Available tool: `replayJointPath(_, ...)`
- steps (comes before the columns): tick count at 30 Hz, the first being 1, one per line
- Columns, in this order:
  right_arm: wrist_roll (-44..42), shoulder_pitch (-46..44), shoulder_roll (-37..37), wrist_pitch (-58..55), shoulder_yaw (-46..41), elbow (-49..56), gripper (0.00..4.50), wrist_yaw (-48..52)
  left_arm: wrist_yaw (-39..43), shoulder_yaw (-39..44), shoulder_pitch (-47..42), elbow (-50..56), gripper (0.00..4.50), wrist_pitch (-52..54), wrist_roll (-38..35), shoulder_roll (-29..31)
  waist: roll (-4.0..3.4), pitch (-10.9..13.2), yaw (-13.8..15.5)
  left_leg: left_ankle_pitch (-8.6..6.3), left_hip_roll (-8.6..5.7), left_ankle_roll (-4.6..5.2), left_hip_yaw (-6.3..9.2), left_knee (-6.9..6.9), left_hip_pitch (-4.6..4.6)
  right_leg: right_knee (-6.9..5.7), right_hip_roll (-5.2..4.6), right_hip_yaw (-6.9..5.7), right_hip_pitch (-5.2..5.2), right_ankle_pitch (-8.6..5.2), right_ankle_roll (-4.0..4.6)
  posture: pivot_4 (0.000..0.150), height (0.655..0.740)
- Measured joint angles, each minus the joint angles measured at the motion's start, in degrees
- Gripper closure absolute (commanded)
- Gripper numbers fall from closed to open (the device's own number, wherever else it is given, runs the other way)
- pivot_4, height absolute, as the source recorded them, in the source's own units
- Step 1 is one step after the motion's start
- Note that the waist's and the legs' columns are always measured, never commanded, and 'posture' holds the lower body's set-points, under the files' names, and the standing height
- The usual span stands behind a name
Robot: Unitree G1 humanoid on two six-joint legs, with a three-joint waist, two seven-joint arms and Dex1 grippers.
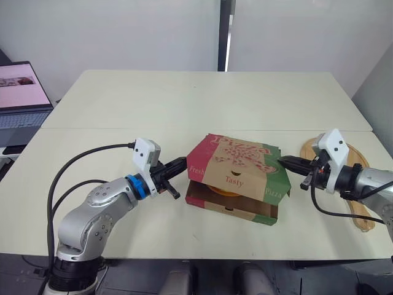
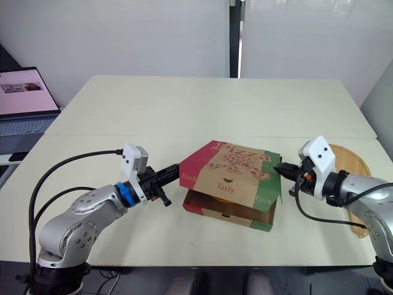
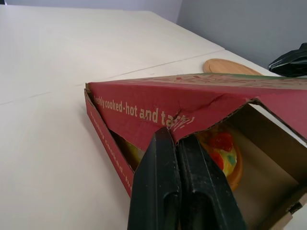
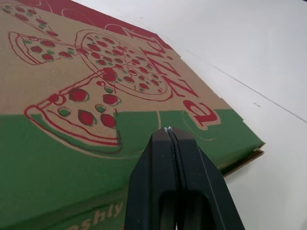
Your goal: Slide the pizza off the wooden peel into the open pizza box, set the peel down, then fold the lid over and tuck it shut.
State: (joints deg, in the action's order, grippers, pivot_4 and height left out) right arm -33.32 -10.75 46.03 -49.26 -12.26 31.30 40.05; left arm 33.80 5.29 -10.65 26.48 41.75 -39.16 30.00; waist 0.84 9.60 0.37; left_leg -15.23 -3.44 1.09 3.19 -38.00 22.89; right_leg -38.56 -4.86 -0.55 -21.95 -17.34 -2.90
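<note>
The pizza box (image 1: 236, 184) sits in the middle of the table. Its printed lid (image 1: 239, 161) is folded over but still tilted up at the front, leaving a gap. Through that gap the pizza (image 3: 223, 152) lies inside the box. My left gripper (image 1: 183, 163) is shut, and its tips press against the lid's red side flap (image 3: 144, 112). At the opposite side, my right gripper (image 1: 282, 161) is shut too, with its tips resting on the green strip of the lid (image 4: 72, 163). The wooden peel (image 2: 351, 161) lies flat on the table under my right arm.
An open laptop (image 1: 21, 92) stands at the far left beside the table. Behind the box the cream table (image 1: 196, 98) stretches wide, with a seam across it. The table's front edge runs just below the box.
</note>
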Motion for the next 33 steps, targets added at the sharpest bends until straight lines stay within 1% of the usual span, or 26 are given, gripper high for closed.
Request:
replayJointPath(3, -0.01, 0.15, -0.18, 0.01, 0.36, 0.12, 4.47, -0.28, 2.64, -0.01, 0.41, -0.16, 4.50, -0.32, 0.02, 1.74, 0.00, 0.00, -0.13, 0.00, 0.00, 0.00, -0.01, 0.02, 0.00, -0.01, 0.00, 0.01, -0.03, 0.00, 0.01, 0.150, 0.7281)
replayJointPath(6, -0.01, 0.15, -0.26, 0.02, 0.71, 0.17, 4.50, -0.35, 5.71, 0.79, 0.46, -0.69, 3.93, -0.90, -0.83, 2.80, 0.00, 0.00, -0.15, 0.00, 0.00, 0.00, 0.00, 0.02, 0.01, -0.01, 0.00, 0.00, -0.03, -0.01, 0.01, 0.150, 0.7281)
replayJointPath(12, 0.00, 0.10, -0.25, 0.07, 1.72, 0.21, 4.50, -0.17, 12.32, 1.32, 2.02, -1.40, 2.01, -0.98, -1.84, 8.24, 0.00, 0.00, -0.17, -0.01, 0.01, 0.01, 0.01, 0.03, 0.02, 0.01, -0.01, -0.01, -0.05, -0.01, 0.02, 0.150, 0.7281)
replayJointPath(13, 0.00, 0.08, -0.25, 0.09, 1.87, 0.21, 4.50, -0.13, 14.14, 1.46, 1.96, -1.78, 1.73, -0.47, -2.57, 10.28, 0.00, 0.01, -0.18, -0.01, 0.01, 0.01, 0.02, 0.02, 0.03, -0.01, -0.01, -0.02, -0.06, -0.02, 0.04, 0.150, 0.7281)
replayJointPath(15, 0.02, 0.08, -0.20, 0.14, 1.97, 0.20, 4.50, -0.06, 17.81, 1.87, 1.02, -3.66, 1.73, 0.79, -3.12, 15.35, -0.01, 0.01, -0.26, -0.01, 0.01, 0.01, 0.01, 0.04, 0.02, -0.03, -0.01, -0.02, -0.08, -0.03, 0.06, 0.150, 0.7281)
replayJointPath(20, 0.05, -0.18, 0.03, 0.68, 2.22, 0.13, 4.50, 0.41, 23.59, 3.14, -4.78, -9.83, 1.73, 4.26, -5.01, 20.86, -0.01, 0.02, -0.30, -0.02, 0.00, 0.03, 0.01, 0.04, 0.03, -0.01, -0.02, -0.02, -0.09, -0.04, 0.06, 0.150, 0.7281)
replayJointPath(23, 0.06, -0.66, 0.18, 0.93, 2.29, -0.01, 4.50, 0.75, 25.86, 2.59, -8.24, -13.20, 2.29, 4.24, -4.73, 21.37, -0.01, 0.02, -0.33, -0.02, 0.00, 0.03, 0.02, 0.04, 0.04, -0.04, -0.02, -0.04, -0.11, -0.04, 0.06, 0.150, 0.7281)
replayJointPath(25, 0.03, -0.99, 0.30, 1.13, 2.31, 0.00, 4.50, 1.10, 26.62, 1.45, -12.17, -16.18, 2.87, 3.86, -3.86, 20.99, 0.00, 0.03, -0.28, -0.01, 0.00, 0.02, 0.04, 0.04, 0.05, -0.04, -0.02, -0.05, -0.10, -0.04, 0.06, 0.150, 0.7281)
replayJointPath(28, 0.07, -1.20, 0.45, 1.22, 2.40, -0.03, 4.50, 1.23, 28.54, -1.47, -18.27, -19.18, 3.86, 3.64, -2.79, 18.92, 0.02, 0.03, -0.25, -0.01, -0.01, 0.02, 0.03, 0.03, 0.07, -0.03, -0.03, -0.05, -0.10, -0.03, 0.06, 0.150, 0.7281)
replayJointPath(30, 0.10, -1.27, 0.48, 1.27, 2.46, -0.05, 4.50, 1.28, 29.69, -3.01, -21.32, -20.72, 4.45, 3.43, -2.08, 17.45, 0.02, 0.04, -0.34, -0.01, -0.01, 0.02, 0.03, 0.03, 0.07, -0.05, -0.02, -0.05, -0.11, -0.03, 0.06, 0.150, 0.7281)
replayJointPath(33, 0.14, -1.38, 0.51, 1.31, 2.63, -0.05, 4.50, 1.34, 31.42, -5.29, -24.06, -22.91, 4.48, 1.38, 0.18, 15.91, 0.02, 0.04, -0.49, 0.00, 0.00, 0.01, 0.02, 0.04, 0.06, -0.09, -0.01, -0.04, -0.14, -0.03, 0.06, 0.150, 0.7281)
